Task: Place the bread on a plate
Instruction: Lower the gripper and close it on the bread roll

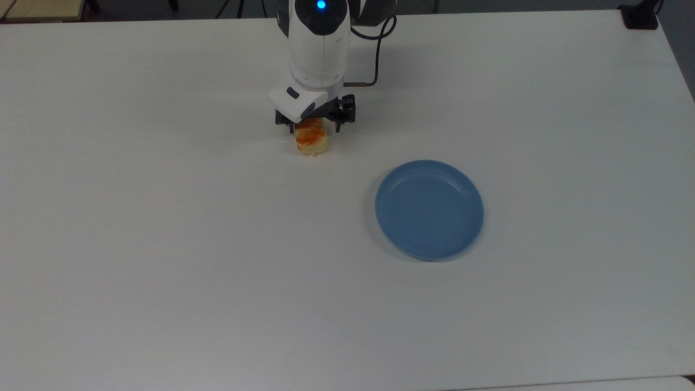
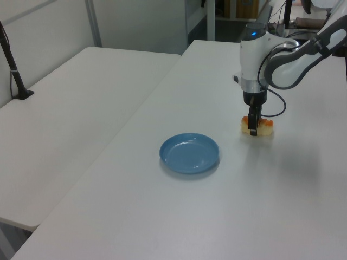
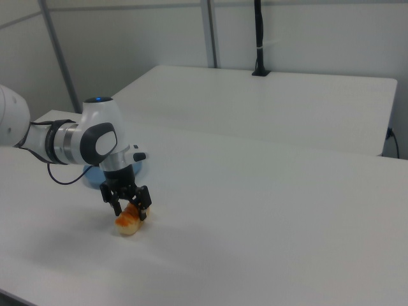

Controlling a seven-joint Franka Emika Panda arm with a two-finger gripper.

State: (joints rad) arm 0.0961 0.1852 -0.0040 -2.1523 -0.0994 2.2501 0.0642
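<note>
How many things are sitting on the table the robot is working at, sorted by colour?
Blue: 1, the plate
Pale yellow with orange-brown top: 1, the bread, with the robot's hand lowered around it
Total: 2

The white bench [image 1: 163,244] is bare across most of its surface in the top view, so wide room is left for passage at 6, 7 and 9 o'clock. The only low obstacle away from the arm is the blue plate [image 1: 429,209], lying toward 4 o'clock of the bread [image 1: 311,141] and well apart from it. The strip between them is unblocked. At 12 o'clock, the bread is straddled by the gripper [image 1: 315,126], fingers spread, and the way there is barred by the arm [image 1: 319,49].
</note>
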